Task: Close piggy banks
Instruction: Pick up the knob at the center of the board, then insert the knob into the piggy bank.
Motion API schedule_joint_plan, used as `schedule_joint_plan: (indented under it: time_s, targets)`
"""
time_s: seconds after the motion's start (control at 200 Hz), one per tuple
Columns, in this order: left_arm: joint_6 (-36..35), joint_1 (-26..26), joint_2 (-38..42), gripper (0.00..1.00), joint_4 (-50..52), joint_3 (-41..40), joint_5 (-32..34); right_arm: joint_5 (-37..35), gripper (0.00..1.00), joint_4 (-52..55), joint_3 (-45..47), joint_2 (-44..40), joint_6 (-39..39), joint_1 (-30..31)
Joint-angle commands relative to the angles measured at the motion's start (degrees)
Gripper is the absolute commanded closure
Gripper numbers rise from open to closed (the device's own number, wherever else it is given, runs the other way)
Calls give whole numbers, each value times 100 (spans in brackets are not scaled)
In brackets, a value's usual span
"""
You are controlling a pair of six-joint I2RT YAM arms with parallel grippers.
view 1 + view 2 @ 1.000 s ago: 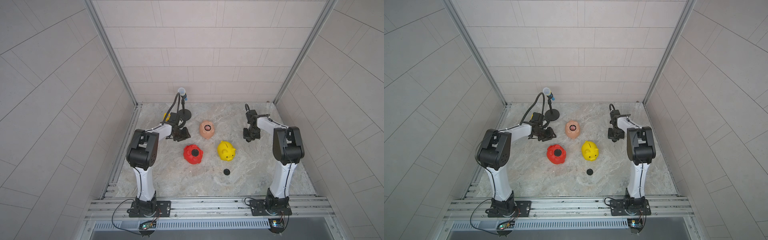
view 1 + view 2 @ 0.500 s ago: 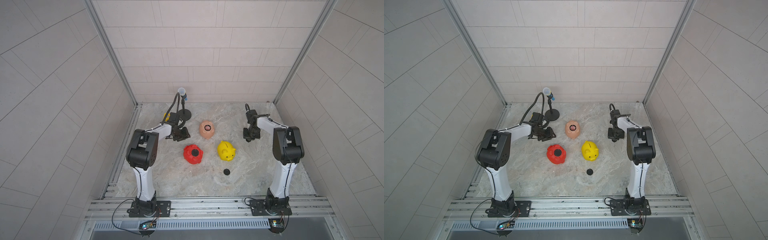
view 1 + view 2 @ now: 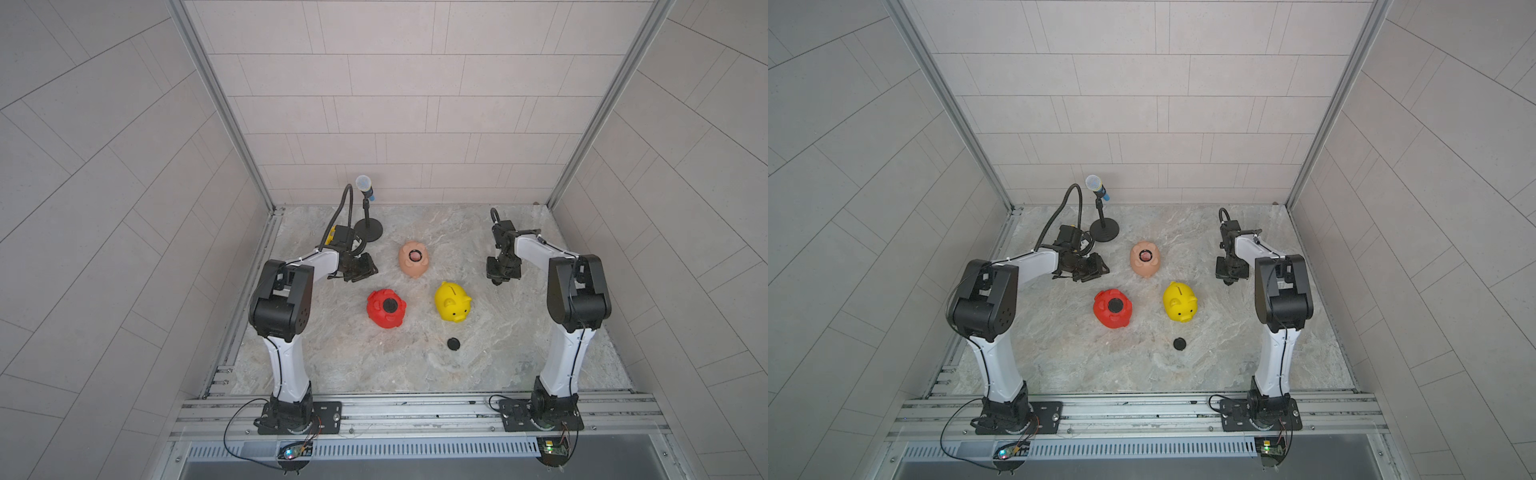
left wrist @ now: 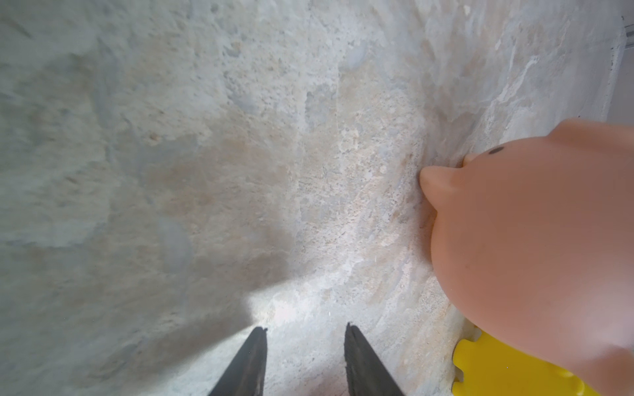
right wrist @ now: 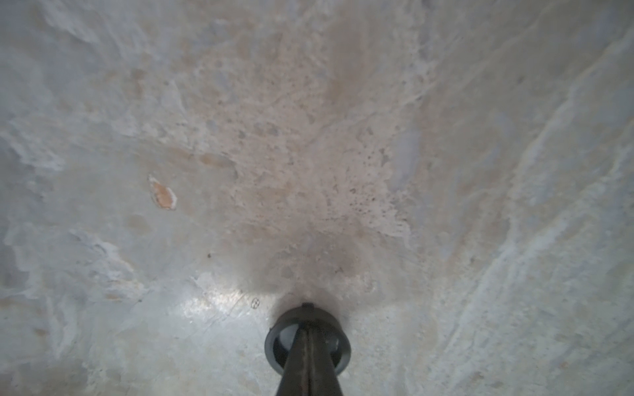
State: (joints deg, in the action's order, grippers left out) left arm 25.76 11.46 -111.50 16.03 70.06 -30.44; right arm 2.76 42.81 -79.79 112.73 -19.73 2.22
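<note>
**Right gripper pinching a plug; pink pig's hole open**

Your right gripper (image 5: 307, 310) has its jaws pressed together on the rim of the held plug (image 5: 274, 343), low at the surface (image 3: 415, 374). I cannot tell if the plug touches it. Your left gripper (image 4: 305, 331) has its jaws slightly spread with nothing between them, near the peach-pink pig (image 3: 413, 259). That pig lies belly up mid-surface with its round hole open. The red pig (image 3: 376, 313) is belly up, with the fitted plug (image 3: 390, 306) in its hole. The yellow pig (image 3: 452, 301) is upright, slot up. The loose plug (image 3: 453, 343) lies near the yellow pig, on the side toward the arm bases.
</note>
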Motion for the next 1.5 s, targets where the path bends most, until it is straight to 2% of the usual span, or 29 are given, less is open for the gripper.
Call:
schedule_joint_plan:
  time_s: [0.0,0.22,0.355,0.605,0.741,0.916,1.081,1.186,1.331,1.496]
  targets:
    - [17,-24,199,57,-133,-86,-123,-52,100,216,-153,-397,-14,91]
    - [49,-19,160,57,-206,-56,-204,104,100,508,-674,-724,-35,432]
    - [65,-23,145,57,-249,-60,-212,532,100,525,-988,-849,61,794]
    - [87,-13,156,57,-302,-98,-207,795,100,478,-1676,-784,1348,1720]
    - [89,-19,142,57,-295,-85,-207,906,100,127,-1709,-796,2129,2060]
    - [120,-20,227,57,-349,-125,-214,987,100,-136,-1773,-690,2965,2313]
    - [200,-16,182,57,-486,-151,-329,1159,100,-200,-1968,-497,3290,2371]
    - [224,-13,164,57,-540,-172,-355,1360,100,107,-2370,-183,3462,2427]
    - [223,-13,160,57,-557,-160,-362,1240,100,731,-3087,359,3684,2580]
    - [257,-13,166,57,-639,-175,-417,1141,100,816,-3334,674,3858,2652]
